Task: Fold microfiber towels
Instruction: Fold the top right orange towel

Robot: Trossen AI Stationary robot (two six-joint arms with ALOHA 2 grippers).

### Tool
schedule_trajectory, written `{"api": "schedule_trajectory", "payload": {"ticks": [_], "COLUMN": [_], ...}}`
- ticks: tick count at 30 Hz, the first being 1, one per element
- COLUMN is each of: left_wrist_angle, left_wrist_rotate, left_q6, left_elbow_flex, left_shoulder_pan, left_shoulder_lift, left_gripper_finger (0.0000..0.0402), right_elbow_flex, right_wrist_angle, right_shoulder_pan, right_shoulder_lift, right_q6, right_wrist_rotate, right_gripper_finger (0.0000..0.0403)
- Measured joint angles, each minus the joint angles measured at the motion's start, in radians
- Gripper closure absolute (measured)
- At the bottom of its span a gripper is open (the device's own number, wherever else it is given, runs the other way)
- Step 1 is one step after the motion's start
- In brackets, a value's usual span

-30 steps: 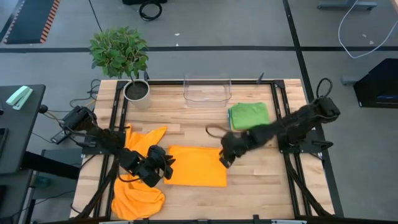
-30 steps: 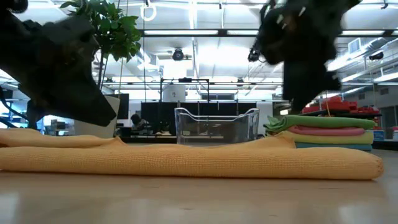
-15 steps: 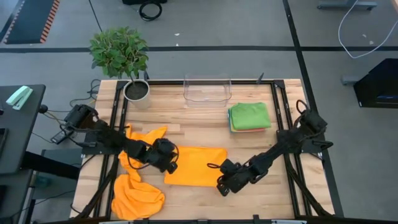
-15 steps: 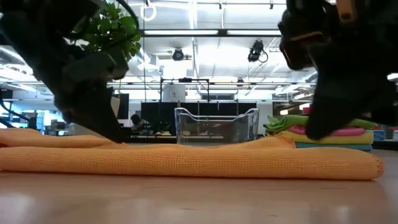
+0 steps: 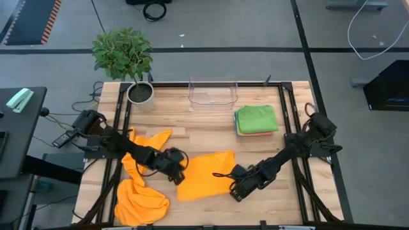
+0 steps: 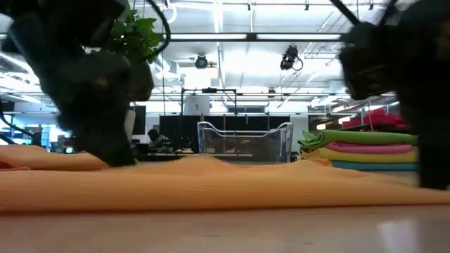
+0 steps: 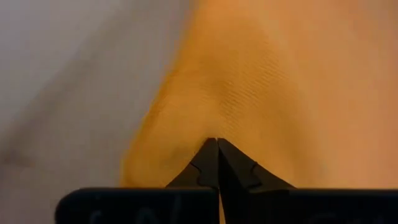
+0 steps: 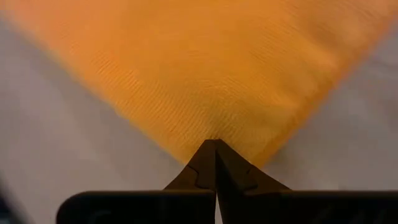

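A: While both grippers pinch the orange towel (image 5: 203, 172) mid-table, what's the step?

B: Turning it flat on the table. Left gripper (image 5: 177, 177) is clamped shut on the towel's left edge, right gripper (image 5: 235, 188) clamped shut on the near right corner (wrist views show the fingers together with cloth nipped at the tips).

A: How to do it well?

B: Judging from this, keep both grippers low, move them together to turn the towel, keep the cloth taut so edges line up. Uneven pull would skew the towel.

A: Other towels?

B: Crumpled orange pile (image 5: 140, 191) at near left, touching the left arm. Folded stack (image 5: 257, 119), green on top, far right beside the clear bin (image 5: 213, 92). Potted plant (image 5: 124, 54) far left corner.
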Motion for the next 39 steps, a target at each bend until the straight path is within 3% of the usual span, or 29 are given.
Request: {"api": "schedule_trajectory", "payload": {"ticks": [6, 11, 14, 18, 26, 35, 39], "left_wrist_angle": [-0.007, -0.028, -0.034, -0.036, -0.051, 0.006, 0.17], "left_wrist_rotate": [0.008, -0.009, -0.022, -0.026, 0.09, 0.174, 0.198], "left_q6": [0.259, 0.567, 0.629, 0.584, 0.438, 0.264, 0.272], "left_elbow_flex": [0.199, 0.372, 0.399, 0.368, 0.3, 0.296, 0.295], "left_shoulder_pan": [-0.026, -0.014, 0.012, 0.048, 0.051, -0.012, -0.042], "left_shoulder_lift": [0.0, -0.001, -0.001, 0.017, 0.173, 0.241, 0.228], "left_gripper_finger": [0.0393, 0.0395, 0.0388, 0.0395, 0.0391, 0.0389, 0.0396], "right_elbow_flex": [-0.005, -0.003, -0.003, -0.003, -0.003, 0.001, -0.005], "right_wrist_angle": [-0.405, -0.369, -0.309, -0.187, -0.021, -0.165, -0.315], "right_shoulder_pan": [-0.012, 0.009, 0.028, 0.029, 0.026, 0.029, -0.002], "right_shoulder_lift": [-0.184, -0.318, -0.328, -0.254, -0.048, -0.012, -0.047], "right_q6": [0.013, 0.045, 0.072, 0.073, 0.073, 0.068, 0.018], "right_wrist_rotate": [0.015, 0.13, 0.212, 0.24, 0.195, 0.136, 0.127], "right_gripper_finger": [0.04, 0.04, 0.04, 0.04, 0.0401, 0.0401, 0.0401]}}
